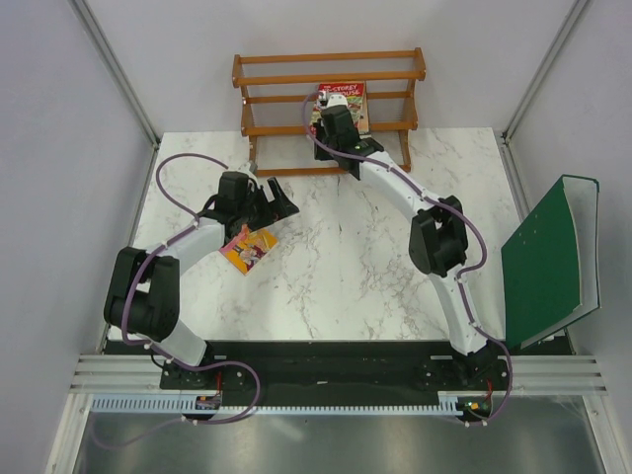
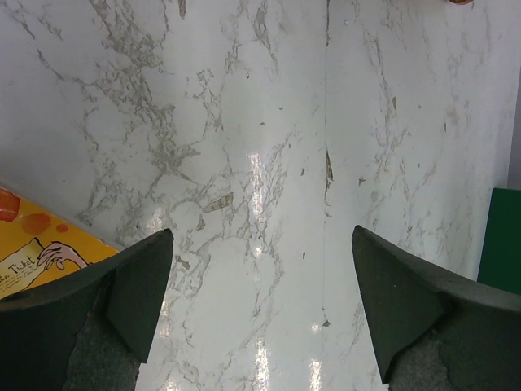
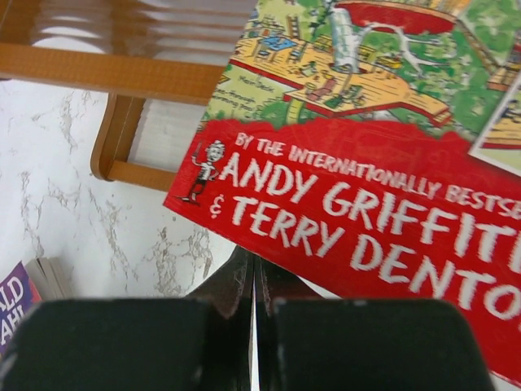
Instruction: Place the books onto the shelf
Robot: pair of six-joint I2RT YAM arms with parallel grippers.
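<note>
Black right gripper [image 3: 252, 273]: clenched tight, nothing between the jaws. Its tips sit right at the lower edge of the red book [image 3: 358, 195]; touching or just short, can't tell. The cover faces the wrist camera, so this is no pinch. At most it's a closed-finger nudge, I'd say. That red book is on the shelf [image 1: 331, 74], about mid-width, leaning back on the rails with the cover out and its bottom edge crooked to the rails. Can't tell which tier it rests on, since the arm covers that.

Out in front of the shelf, a yellow book with some purple on its cover lies flat on the marble table [image 2: 244, 122].

Other side, left gripper [image 2: 262, 240]: released, jaws wide, only bare table between the fingers. The yellow book [image 1: 247, 249] lies flat, well out in front of the shelf toward its left end. It is just behind the left gripper on the side away from the shelf, partly under that wrist. It sits diagonal to the rails; long axis is hard to call with one end covered.

My read: the red book is about done bar straightening. The yellow book is the left arm's pick, being far nearer than the right. That arm needs to back away from the shelf and come down over it. It's a thin book lying flat, so an edge grab will be fiddly.
</note>
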